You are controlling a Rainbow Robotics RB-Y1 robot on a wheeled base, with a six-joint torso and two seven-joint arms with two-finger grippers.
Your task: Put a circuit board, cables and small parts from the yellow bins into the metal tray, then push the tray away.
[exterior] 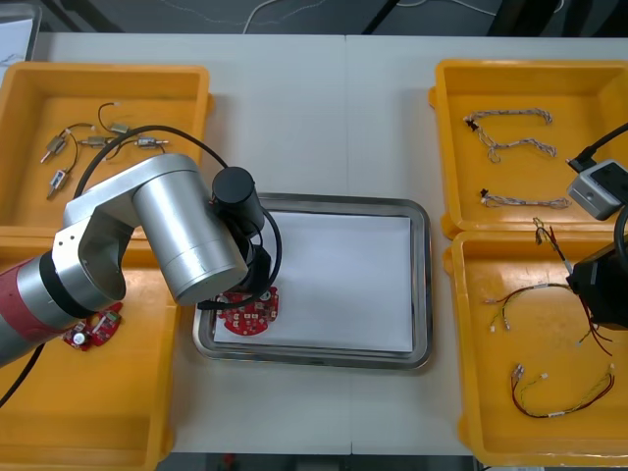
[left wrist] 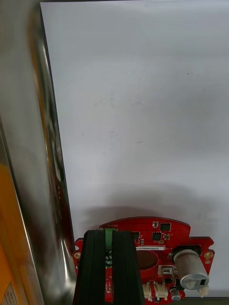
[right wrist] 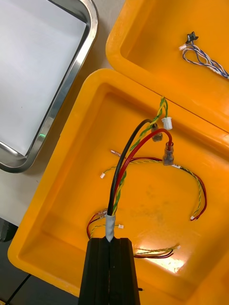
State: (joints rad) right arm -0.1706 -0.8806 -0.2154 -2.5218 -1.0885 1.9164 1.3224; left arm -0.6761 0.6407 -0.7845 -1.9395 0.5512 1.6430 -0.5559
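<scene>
Front view with both wrist views, near to far: the right gripper [right wrist: 111,243], over the near right yellow bin [exterior: 549,339], is pinching a black, red and yellow cable bundle [right wrist: 110,226] that is reaching out beyond its fingers above other red and yellow cables [right wrist: 155,253] on the bin floor. The left gripper [left wrist: 110,236] is clamping a round red circuit board [left wrist: 157,238] at the near left corner of the metal tray [exterior: 423,285], over its white inside. A second board [exterior: 93,332] is resting in the near left bin [exterior: 98,412]. Farther off, small metal parts [exterior: 98,142] are lying in the far left bin [exterior: 39,93], and twisted blue and white cables [exterior: 510,147] in the far right bin [exterior: 589,88].
</scene>
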